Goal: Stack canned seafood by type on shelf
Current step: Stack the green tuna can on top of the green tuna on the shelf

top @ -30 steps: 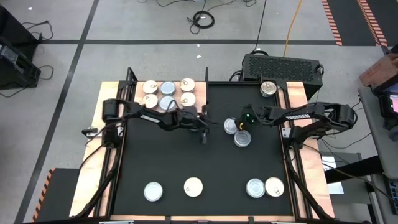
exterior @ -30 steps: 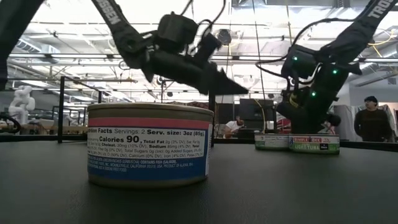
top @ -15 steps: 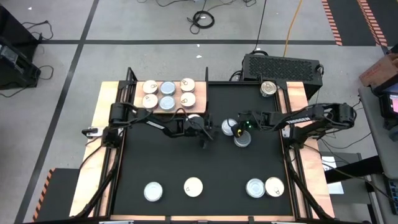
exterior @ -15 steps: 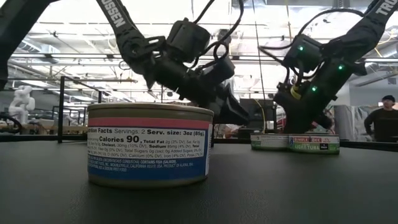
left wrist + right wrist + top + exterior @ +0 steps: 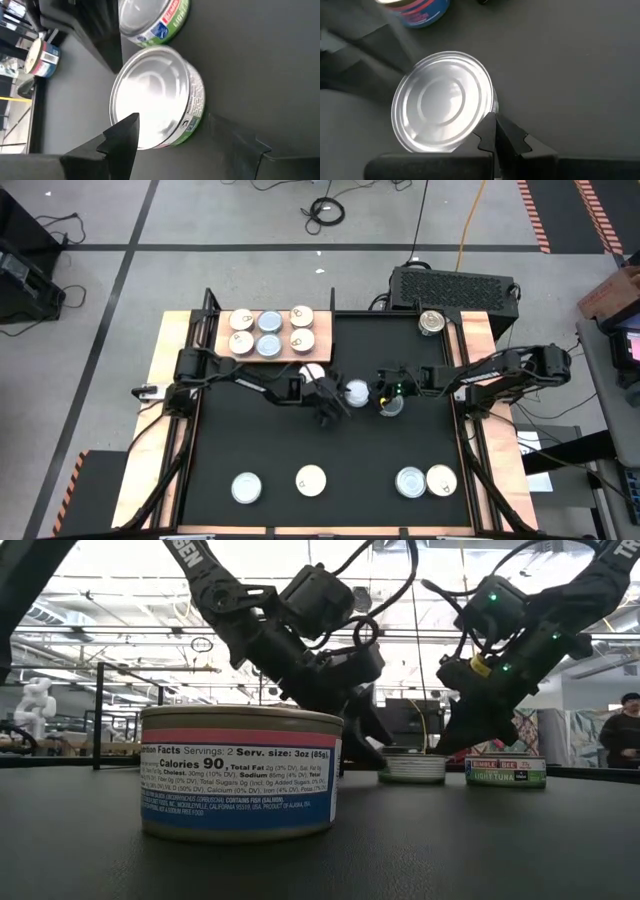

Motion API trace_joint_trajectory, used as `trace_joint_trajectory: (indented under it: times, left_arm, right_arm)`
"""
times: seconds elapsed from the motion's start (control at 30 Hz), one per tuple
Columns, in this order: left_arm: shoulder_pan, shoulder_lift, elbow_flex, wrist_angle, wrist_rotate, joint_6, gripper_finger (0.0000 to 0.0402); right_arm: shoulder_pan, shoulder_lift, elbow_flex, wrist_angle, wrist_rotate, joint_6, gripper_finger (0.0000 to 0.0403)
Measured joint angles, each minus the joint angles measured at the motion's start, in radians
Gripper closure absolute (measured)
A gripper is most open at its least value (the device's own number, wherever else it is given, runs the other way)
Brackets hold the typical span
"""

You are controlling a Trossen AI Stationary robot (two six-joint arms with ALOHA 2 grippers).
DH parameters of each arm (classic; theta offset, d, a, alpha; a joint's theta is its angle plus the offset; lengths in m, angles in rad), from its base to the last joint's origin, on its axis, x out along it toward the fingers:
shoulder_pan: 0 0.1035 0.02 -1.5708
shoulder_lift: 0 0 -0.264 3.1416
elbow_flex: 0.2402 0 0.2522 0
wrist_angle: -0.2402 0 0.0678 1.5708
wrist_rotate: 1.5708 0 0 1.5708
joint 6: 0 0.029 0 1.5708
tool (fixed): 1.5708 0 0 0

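Straddling a silver tin (image 5: 356, 391) mid-surface, the left claw (image 5: 338, 402) stands wide open, fingers either side, not gripping. At its three o'clock the right claw (image 5: 381, 392) is pinched shut, empty, beside another tin (image 5: 391, 404). Six tins sit on the shelf (image 5: 283, 350) at eleven o'clock.

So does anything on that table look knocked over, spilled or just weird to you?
Nothing is tipped or spilled; every tin sits flat. The one oddity: a tin rests alone on the black mat's back right corner, away from the six on the shelf. Mid-mat, the left pincer stands open around a silver tin; the right pincer is shut beside it.
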Motion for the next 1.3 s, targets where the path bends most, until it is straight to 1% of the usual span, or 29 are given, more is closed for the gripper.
trace_joint_trajectory:
  times: [0.17,0.3,0.4,0.47,0.57,0.67,0.83,1.03,1.1,1.17,1.3]
  left_arm:
    - [0.003,0.0,0.0,-0.028,0.0,0.029,0.0164]
    - [0.002,0.0,0.0,-0.053,0.004,0.081,0.0164]
    - [0.002,0.0,0.0,-0.073,0.008,0.124,0.0167]
    - [0.002,0.0,0.0,-0.085,0.007,0.138,0.0176]
    - [0.002,0.0,0.0,-0.091,0.007,0.141,0.0202]
    - [0.002,-0.001,0.0,-0.092,0.005,0.167,0.0238]
    - [0.0,-0.002,0.001,-0.09,-0.013,0.237,0.0305]
    - [-0.001,-0.007,0.002,-0.088,-0.019,0.272,0.0385]
    - [-0.001,-0.017,0.002,-0.1,-0.019,0.266,0.0394]
    - [-0.001,-0.025,0.001,-0.104,-0.022,0.265,0.0394]
    - [-0.001,-0.066,-0.002,-0.137,-0.048,0.258,0.04]
  right_arm:
    - [0.003,0.01,0.0,0.023,-0.008,0.008,0.0402]
    - [0.003,0.06,0.0,0.096,-0.054,0.008,0.0403]
    - [0.003,0.109,0.001,0.14,-0.056,0.001,0.0403]
    - [0.001,0.126,0.0,0.156,-0.055,-0.005,0.0403]
    - [-0.005,0.127,0.0,0.157,-0.054,-0.009,0.0403]
    - [-0.012,0.126,0.0,0.158,-0.053,-0.019,0.0403]
    - [-0.019,0.123,0.0,0.157,-0.052,-0.03,0.0403]
    - [-0.02,0.12,0.0,0.151,-0.037,-0.042,0.0403]
    - [-0.02,0.106,0.0,0.142,-0.039,-0.056,0.0403]
    - [-0.022,0.085,0.001,0.116,-0.046,-0.06,0.0403]
    - [-0.033,0.01,0.001,0.049,-0.056,-0.07,0.0403]
